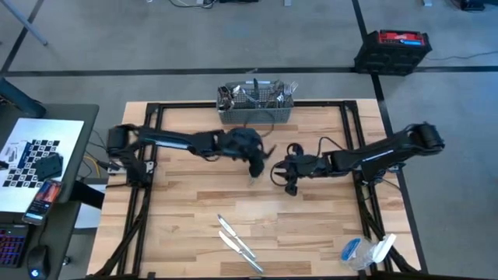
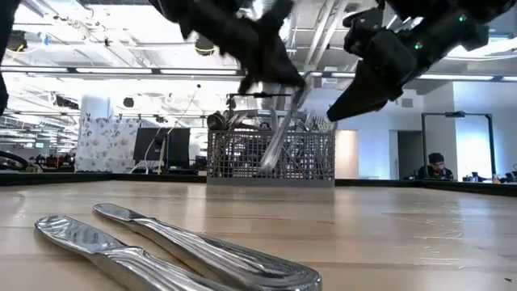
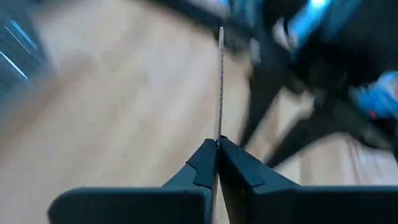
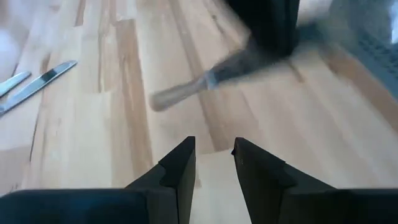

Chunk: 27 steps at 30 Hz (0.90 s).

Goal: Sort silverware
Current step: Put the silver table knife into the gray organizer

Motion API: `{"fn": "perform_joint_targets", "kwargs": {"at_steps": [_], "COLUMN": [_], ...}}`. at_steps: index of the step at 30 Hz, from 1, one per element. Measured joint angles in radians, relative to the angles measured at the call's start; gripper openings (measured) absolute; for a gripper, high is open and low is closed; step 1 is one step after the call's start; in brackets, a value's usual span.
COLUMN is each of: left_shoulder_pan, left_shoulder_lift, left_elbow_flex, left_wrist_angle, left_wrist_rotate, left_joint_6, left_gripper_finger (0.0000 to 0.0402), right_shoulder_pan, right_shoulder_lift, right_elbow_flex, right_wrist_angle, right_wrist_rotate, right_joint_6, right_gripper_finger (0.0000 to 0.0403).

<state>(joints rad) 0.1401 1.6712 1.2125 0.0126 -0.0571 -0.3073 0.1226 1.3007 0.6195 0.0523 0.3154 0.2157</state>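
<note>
Across the middle of the frame: pale butcher-block wooden table [image 1: 311,225], black frame rails along its edges. At either side, two dark jointed arms, reaching inward and nearly meeting above the table's centre.

Against the far edge: grey wire-mesh basket [image 1: 255,113], upright, crowded with shiny forks, spoons and knives [image 1: 257,96] standing on end; seen from table height as a mesh box [image 2: 271,156] with handles poking above the rim.

Left of centre, just in front of the basket: left gripper [image 1: 254,167], clenched tight on a slim silver piece of cutlery [image 3: 219,81], pinched edge-on between the two dark fingers [image 3: 202,167] in its own wrist view; kind of piece impossible to tell, too blurred. From table height, same piece [image 2: 279,137] hanging tilted below the gripper, clear of the tabletop, in front of the basket.

Just right of centre, near the left gripper but apart from it: right gripper [image 1: 289,185], fingers [image 4: 177,168] parted with bare wood visible between them, grasping nothing. Ahead of it in the right wrist view, the left gripper's blurred held piece [image 4: 186,92] above the boards.

Near the front edge, well apart from both grippers: two silver table knives [image 1: 236,243] lying flat side by side, just beside each other, large and close in the low view [image 2: 161,246].

At the front right corner: small clear plastic item with blue on it [image 1: 358,252], detail too small to make out.
</note>
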Motion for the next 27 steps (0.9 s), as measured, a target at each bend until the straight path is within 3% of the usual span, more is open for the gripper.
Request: {"fn": "perform_joint_targets", "kwargs": {"at_steps": [4, 10, 18, 24, 27], "left_shoulder_pan": [0.083, 0.265, 0.43, 0.465, 0.47], "left_shoulder_lift": [-0.113, -0.158, -0.004, 0.124, 0.159], "left_elbow_flex": [0.002, 0.002, 0.004, 0.003, 0.031], "left_wrist_angle": [0.069, 0.339, 0.582, 0.578, 0.515], "left_wrist_rotate": [-0.105, -0.08, 0.003, -0.004, 0.035], "left_joint_6": [0.142, 0.2, 0.07, 0.042, 0.14], "left_gripper_finger": [0.0001, 0.0001, 0.0, 0.0, 0.0005], "right_shoulder_pan": [0.0, 0.001, 0.001, 0.002, 0.002], "right_shoulder_lift": [-0.025, -0.017, -0.017, -0.017, -0.017], "right_elbow_flex": [-0.001, -0.001, -0.002, -0.002, -0.002], "right_wrist_angle": [-0.018, -0.036, -0.095, -0.143, -0.158], "right_wrist_rotate": [0.037, 0.05, 0.08, 0.08, 0.08], "right_joint_6": [0.025, 0.078, 0.154, 0.198, 0.206], "right_gripper_finger": [0.0102, 0.0102, 0.0102, 0.0102, 0.0102]}}
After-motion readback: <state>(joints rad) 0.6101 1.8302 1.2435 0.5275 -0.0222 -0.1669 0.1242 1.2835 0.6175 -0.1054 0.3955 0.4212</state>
